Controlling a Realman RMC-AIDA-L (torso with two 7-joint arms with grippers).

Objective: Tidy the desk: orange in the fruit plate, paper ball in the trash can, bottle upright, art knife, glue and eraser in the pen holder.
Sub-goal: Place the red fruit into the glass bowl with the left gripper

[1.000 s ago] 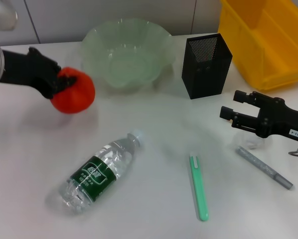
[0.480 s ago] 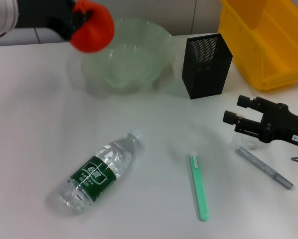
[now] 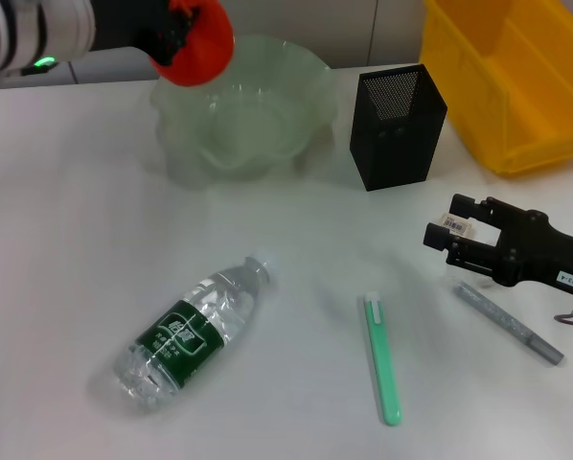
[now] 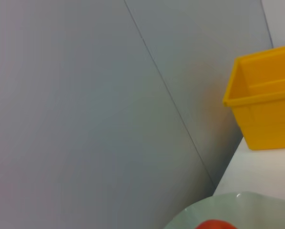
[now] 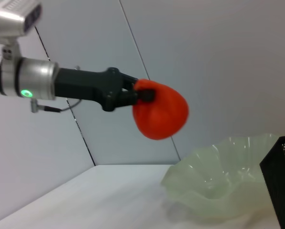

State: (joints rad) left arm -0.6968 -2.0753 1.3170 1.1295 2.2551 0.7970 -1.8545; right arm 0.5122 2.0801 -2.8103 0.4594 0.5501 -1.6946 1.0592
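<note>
My left gripper (image 3: 179, 34) is shut on the red-orange orange (image 3: 198, 48) and holds it in the air over the back-left rim of the pale-green fruit plate (image 3: 310, 72). The right wrist view shows that gripper (image 5: 143, 95), the orange (image 5: 160, 115) and the plate (image 5: 218, 183). At the right, my right gripper (image 3: 451, 233) is open and empty above the table, by the small beige eraser (image 3: 456, 224). The bottle (image 3: 193, 331) lies on its side at the front left. A green art knife (image 3: 382, 359) and a grey glue stick (image 3: 509, 323) lie on the table. The paper ball is out of view.
The black mesh pen holder (image 3: 397, 125) stands right of the fruit plate. Behind it at the back right sits the yellow trash can (image 3: 516, 86), also in the left wrist view (image 4: 264, 109). A grey wall runs along the back of the white table.
My left gripper has lifted the orange off the table and carried it back and right over the plate's rim. The right gripper now shows the eraser between its open fingers, not held.
</note>
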